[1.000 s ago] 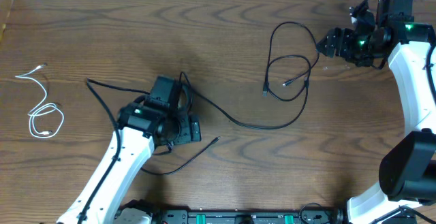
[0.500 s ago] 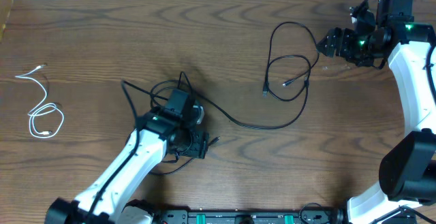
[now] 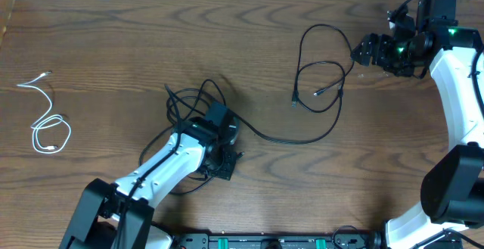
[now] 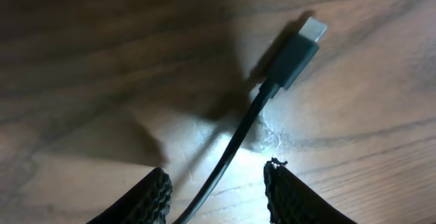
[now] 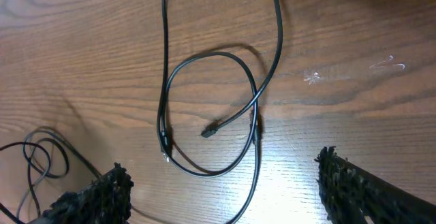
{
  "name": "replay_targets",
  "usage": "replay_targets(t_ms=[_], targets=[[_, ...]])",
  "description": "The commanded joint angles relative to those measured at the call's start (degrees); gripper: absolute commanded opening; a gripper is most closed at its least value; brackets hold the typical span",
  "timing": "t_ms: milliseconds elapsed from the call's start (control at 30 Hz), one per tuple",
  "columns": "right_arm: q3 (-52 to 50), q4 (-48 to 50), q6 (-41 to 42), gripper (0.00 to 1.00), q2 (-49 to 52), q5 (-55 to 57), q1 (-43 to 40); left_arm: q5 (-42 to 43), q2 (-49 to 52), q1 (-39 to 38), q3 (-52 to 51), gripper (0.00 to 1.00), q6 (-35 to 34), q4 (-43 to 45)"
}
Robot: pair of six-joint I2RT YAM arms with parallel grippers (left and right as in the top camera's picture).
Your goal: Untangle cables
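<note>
1. Left pincer (image 4: 214,186): fingers apart, straddling a black cable (image 4: 235,139) near its plug; the rest lies bunched on the bench (image 3: 113,29).
2. White cable (image 3: 51,116): coiled at the left edge.
3. Second black cable (image 5: 164,60): loose loops, right of centre.
4. Right pincer (image 5: 219,173): wide apart, empty.

dark wood-grain table (image 3: 113,22), pale scuffs (image 5: 313,76)

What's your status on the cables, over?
Left gripper open, astride black cable near its plug. Right gripper open, empty, beside black loops. White cable apart, far left. Nothing blocking.
</note>
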Motion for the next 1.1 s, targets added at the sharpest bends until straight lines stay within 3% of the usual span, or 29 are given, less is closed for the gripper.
replay_targets(t_ms=[0, 167, 233, 367, 767, 1067], targets=[[-0.4, 0.0, -0.9, 0.86, -0.2, 0.2, 0.3, -3.6, 1.2, -0.5, -0.3, 0.45, -1.5, 0.8], [-0.4, -0.1, -0.9, 0.86, -0.2, 0.4, 0.3, -4.6, 4.1, -0.5, -0.3, 0.43, -2.7, 2.5], [-0.4, -0.1, -0.9, 0.86, -0.2, 0.4, 0.3, -4.4, 5.3, -0.5, -0.3, 0.37, -2.9, 2.8], [-0.4, -0.1, -0.9, 0.87, -0.2, 0.5, 0.3, -4.2, 5.9, -0.5, -0.3, 0.08, -3.7, 3.5], [-0.4, 0.0, -0.9, 0.88, -0.2, 1.5, 0.3, 2.4, -3.3, -0.5, 16.9, 0.08, -3.7, -4.3], [-0.4, -0.1, -0.9, 0.89, -0.2, 1.5, 0.3, 2.4, -13.4, -0.5, 20.1, 0.08, -3.6, 6.7]])
